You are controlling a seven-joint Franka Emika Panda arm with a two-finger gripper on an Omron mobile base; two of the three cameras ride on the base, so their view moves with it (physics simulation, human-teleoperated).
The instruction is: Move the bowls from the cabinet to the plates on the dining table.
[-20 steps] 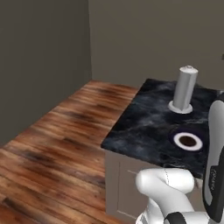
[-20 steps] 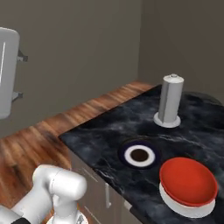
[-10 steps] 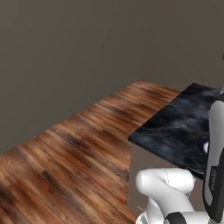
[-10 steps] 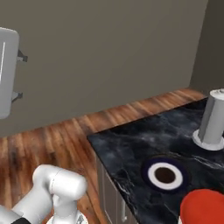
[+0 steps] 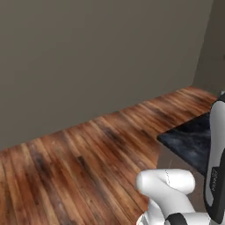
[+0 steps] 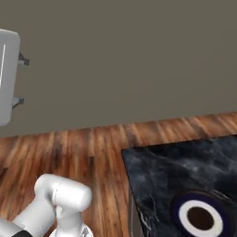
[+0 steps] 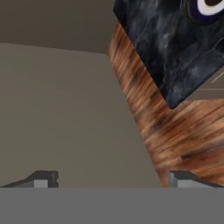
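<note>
Turning away for the second bowl

The gripper [image 7: 109,179] is spread wide and carries nothing. A dark blue plate with a white ring and brown centre lies near the surface [image 6: 157,169] corner, bare. No bowl or cabinet shows, so finish the turn before raising the arm, keeping clear of that corner.

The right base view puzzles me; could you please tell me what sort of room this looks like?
Probably a simulated kitchen or dining area: a black marble-topped island stands on a wood plank floor before a plain grey-brown wall.
</note>
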